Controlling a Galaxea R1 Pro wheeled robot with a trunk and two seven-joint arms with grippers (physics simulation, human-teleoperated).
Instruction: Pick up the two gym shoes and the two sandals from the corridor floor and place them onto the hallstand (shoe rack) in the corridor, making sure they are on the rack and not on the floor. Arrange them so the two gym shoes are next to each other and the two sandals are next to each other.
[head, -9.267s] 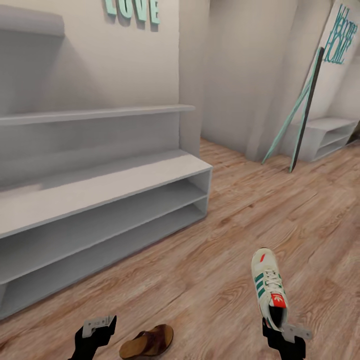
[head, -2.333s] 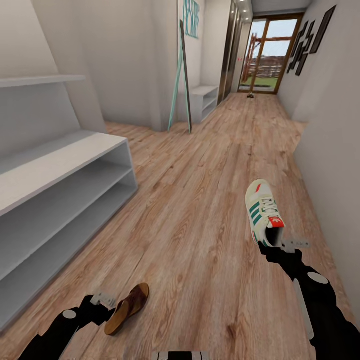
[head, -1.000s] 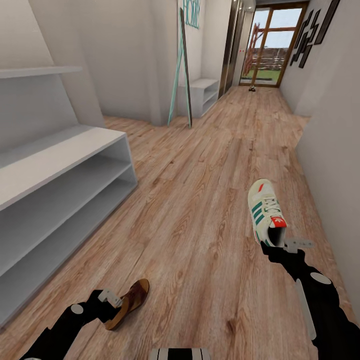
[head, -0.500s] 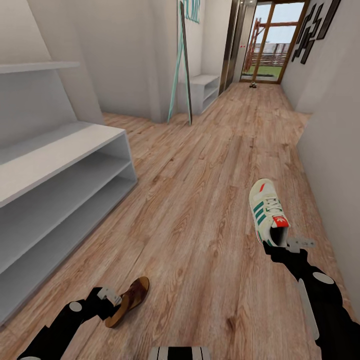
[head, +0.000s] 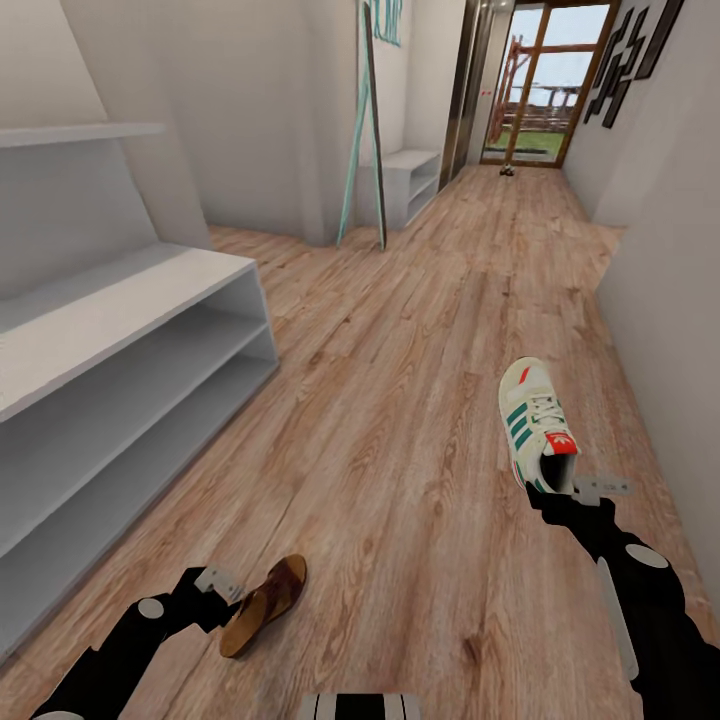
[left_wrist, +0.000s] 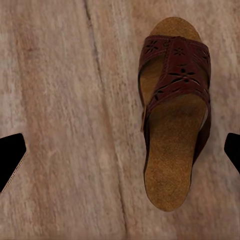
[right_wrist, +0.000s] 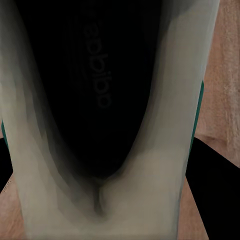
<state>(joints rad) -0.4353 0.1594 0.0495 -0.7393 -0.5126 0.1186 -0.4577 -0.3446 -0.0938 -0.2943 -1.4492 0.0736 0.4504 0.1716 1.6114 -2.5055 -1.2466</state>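
Gym shoe (head: 537, 434) is gripped at its heel by the right gripper (head: 562, 492), above the corridor floor (head: 400, 400). Sandal (left_wrist: 174, 120) lies on the floor below the spread fingers of the left gripper (head: 222, 590). Hallstand (head: 120, 340) shelves are seen bare.

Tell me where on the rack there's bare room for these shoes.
The hallstand has its bench top and both low shelves bare along the visible length. The sandal lies on the corridor floor by the left end effector; the gym shoe is at the right end effector.

A tall mirror (head: 372, 130) leans against the wall beside a low white shelf unit (head: 411, 185). A glass door (head: 543, 85) ends the hallway, with dark frames (head: 630, 48) on the wall.
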